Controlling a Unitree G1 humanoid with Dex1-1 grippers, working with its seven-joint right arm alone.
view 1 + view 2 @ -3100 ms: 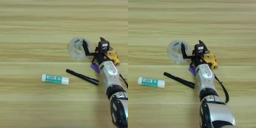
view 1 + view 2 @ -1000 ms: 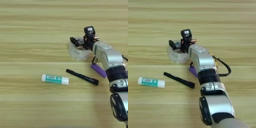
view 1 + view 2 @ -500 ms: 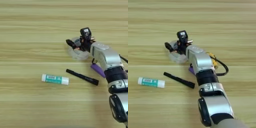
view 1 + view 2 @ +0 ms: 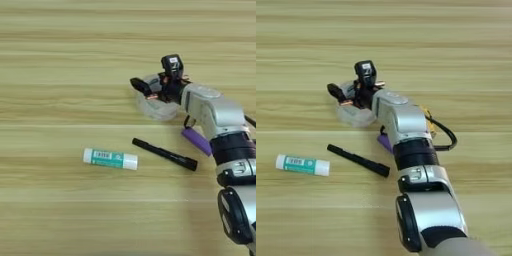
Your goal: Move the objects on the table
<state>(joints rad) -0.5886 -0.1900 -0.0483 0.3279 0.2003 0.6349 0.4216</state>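
Observation:
A clear tape roll (image 4: 156,104) lies flat on the wooden table (image 4: 60,60). My right gripper (image 4: 156,79) hangs open over the roll's far rim, one black finger (image 4: 141,85) at the roll's left edge, my wrist camera raised behind it. Whether a finger touches the roll I cannot tell. A short purple cylinder (image 4: 196,141) lies just below my silver forearm (image 4: 215,111). A slim black pen (image 4: 165,154) lies slanted in front of the roll. The white-and-teal glue stick (image 4: 110,159) lies left of the pen. The yellow tape measure (image 4: 429,121) peeks out from behind my forearm, my arm's black cable (image 4: 448,138) looping right.
My forearm crosses the right side of the table from the bottom edge up to the roll. Bare wood stretches across the left half and the far side.
My gripper has crept left across the top of the tape roll, one finger now at the roll's left rim. The roll, pen, glue stick and cylinder have stayed put.

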